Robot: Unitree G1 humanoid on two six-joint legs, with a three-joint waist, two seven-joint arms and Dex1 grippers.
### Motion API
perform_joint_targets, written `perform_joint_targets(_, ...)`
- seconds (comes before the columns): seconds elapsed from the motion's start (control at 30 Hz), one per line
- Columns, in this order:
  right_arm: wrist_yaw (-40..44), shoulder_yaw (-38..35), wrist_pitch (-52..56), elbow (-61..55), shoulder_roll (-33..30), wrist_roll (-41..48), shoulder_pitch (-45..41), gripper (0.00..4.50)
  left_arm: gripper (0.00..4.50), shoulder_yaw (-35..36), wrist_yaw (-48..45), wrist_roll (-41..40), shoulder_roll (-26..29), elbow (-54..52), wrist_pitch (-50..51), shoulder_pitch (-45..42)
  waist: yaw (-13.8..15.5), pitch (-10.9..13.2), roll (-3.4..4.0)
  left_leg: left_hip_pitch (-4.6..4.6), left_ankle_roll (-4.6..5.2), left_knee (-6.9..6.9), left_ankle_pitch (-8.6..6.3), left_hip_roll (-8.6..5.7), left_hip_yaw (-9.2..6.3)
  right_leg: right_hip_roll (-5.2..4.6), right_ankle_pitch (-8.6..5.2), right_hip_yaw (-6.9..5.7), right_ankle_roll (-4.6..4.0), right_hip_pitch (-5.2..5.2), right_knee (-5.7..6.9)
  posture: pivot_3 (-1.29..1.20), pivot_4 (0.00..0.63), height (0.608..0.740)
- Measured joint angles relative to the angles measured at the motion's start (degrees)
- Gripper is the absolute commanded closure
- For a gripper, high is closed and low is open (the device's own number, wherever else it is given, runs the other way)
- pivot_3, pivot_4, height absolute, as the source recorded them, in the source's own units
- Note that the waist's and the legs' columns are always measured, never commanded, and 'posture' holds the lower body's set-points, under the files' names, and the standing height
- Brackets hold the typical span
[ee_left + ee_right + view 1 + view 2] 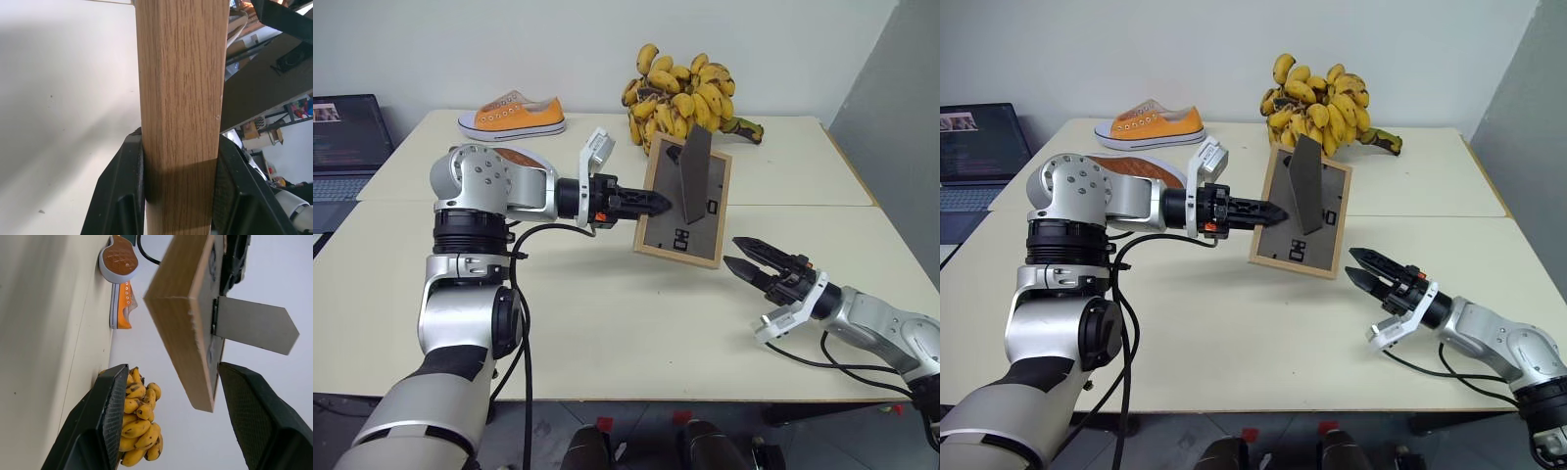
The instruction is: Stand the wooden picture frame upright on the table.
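The left tool (658, 204) is pinching the wooden picture frame (685, 203) above the counter (607, 323) — stand unfolded, not yet set down — while the right tool (744, 257) is waiting spread.

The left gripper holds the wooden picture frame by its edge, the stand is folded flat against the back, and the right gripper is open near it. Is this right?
Not quite. In the left eye view the stand is swung out from the dark back, not folded flat. The left gripper does hold the wooden picture frame by its edge, and the right gripper is open nearby.
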Motion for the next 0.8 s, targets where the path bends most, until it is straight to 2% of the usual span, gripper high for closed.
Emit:
perform_joint_targets(0.33,0.20,0.91,-0.85,-0.19,2.42,0.09,-4.82,1.46,3.21,-3.26,5.45,-8.64,0.96,0.04,0.00,0.04,-0.02,0.00,0.00,0.12,-0.08,0.04,0.12,-0.04,-0.01,0.00,0.00,0.04,0.00,0.00,0.33,0.00,0.150,0.740)
perform_joint_targets(0.6,2.26,2.23,-0.48,-0.36,6.56,0.11,-6.32,1.46,3.21,-3.00,8.68,-11.63,0.72,0.04,0.00,0.03,-0.02,0.00,0.00,0.13,-0.09,0.05,0.14,-0.06,-0.01,0.00,0.00,0.04,0.00,0.00,0.40,0.00,0.150,0.740)
perform_joint_targets(0.8,1.56,1.88,-0.44,-0.94,6.67,0.14,-6.31,2.58,3.21,-1.38,9.19,-12.04,0.65,0.80,0.03,0.03,-0.02,0.00,0.00,0.15,-0.08,0.07,0.14,-0.08,-0.02,-0.01,-0.01,0.04,-0.01,-0.01,0.47,0.00,0.150,0.740)
